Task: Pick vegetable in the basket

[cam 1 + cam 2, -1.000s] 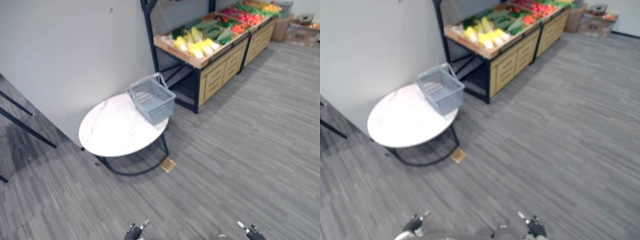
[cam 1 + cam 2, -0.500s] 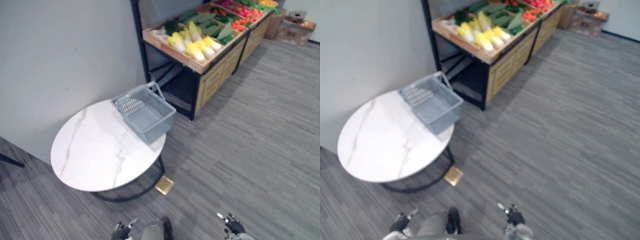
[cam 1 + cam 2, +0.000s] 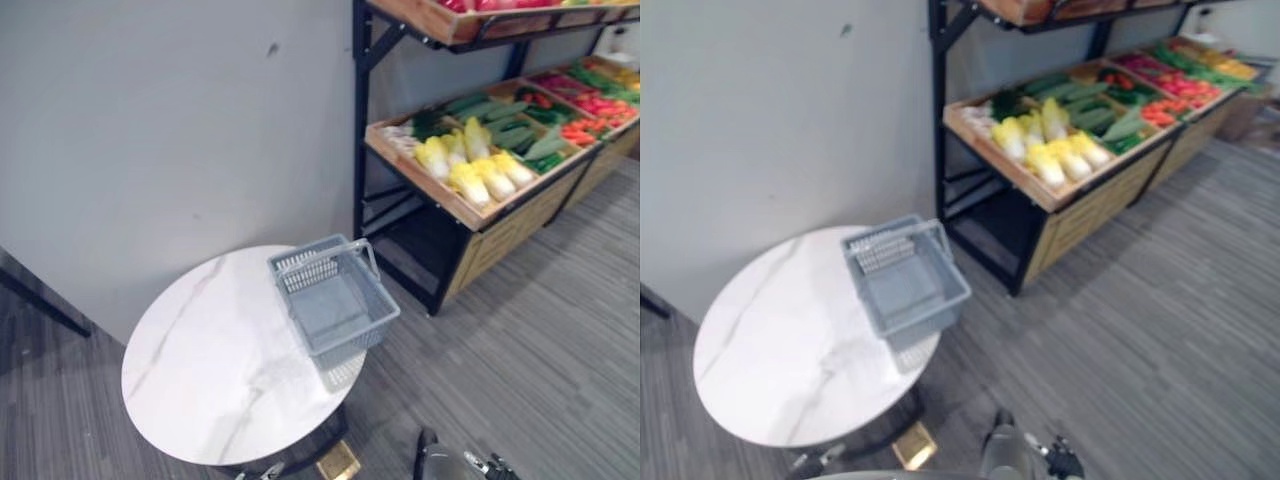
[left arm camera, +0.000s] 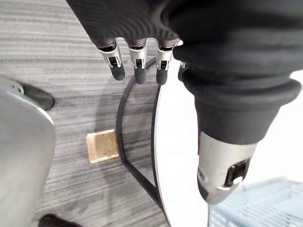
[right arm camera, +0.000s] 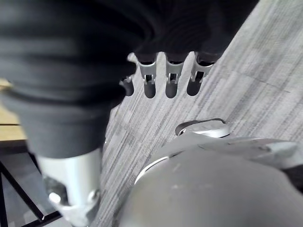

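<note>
Basket [image 3: 333, 305], grey, empty, at edge of round white surface [image 3: 210, 360]; vegetables [image 3: 470, 170] well apart on wooden shelf [image 3: 425, 187]; left robot hand [image 4: 137, 66] and right robot hand [image 5: 171, 78] released, holding nothing; step judged approach, next move: reach toward the vegetables.

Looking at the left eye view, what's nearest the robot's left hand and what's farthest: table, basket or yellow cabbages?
1. Table: its near edge is just beside the left hand, low in the view.
2. Basket: on the table's far right edge.
3. Yellow cabbages: upper right, beyond the table.
</note>
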